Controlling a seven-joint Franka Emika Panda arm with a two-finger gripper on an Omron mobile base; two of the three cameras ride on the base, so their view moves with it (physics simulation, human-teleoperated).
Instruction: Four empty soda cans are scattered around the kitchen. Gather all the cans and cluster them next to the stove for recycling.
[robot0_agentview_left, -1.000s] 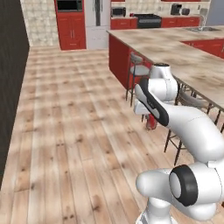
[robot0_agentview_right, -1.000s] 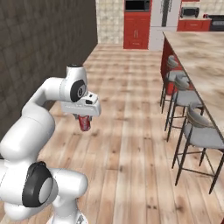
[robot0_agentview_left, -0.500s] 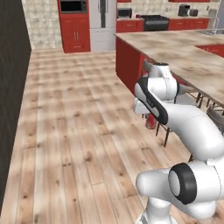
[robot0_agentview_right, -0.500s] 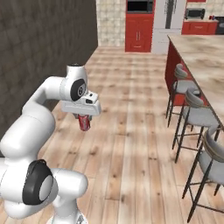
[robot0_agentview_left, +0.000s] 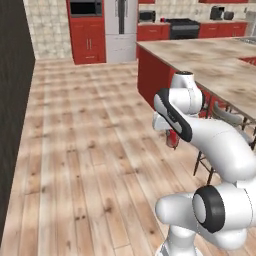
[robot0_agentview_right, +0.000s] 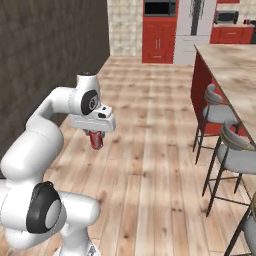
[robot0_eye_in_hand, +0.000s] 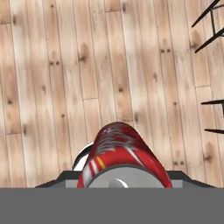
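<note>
Red soda can with white streaks, pale wood-plank floor, red cabinets.

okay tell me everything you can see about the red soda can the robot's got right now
The red soda can is a small metal-looking cylinder, red with white and yellow markings and a silver end that faces the hand camera. It hangs roughly upright under the gripper, clamped between the fingers, well above the wood plank floor and touching nothing else. From the left base camera, just its lower part peeks out beneath the arm. It looks undented; I can't read the label.
</note>
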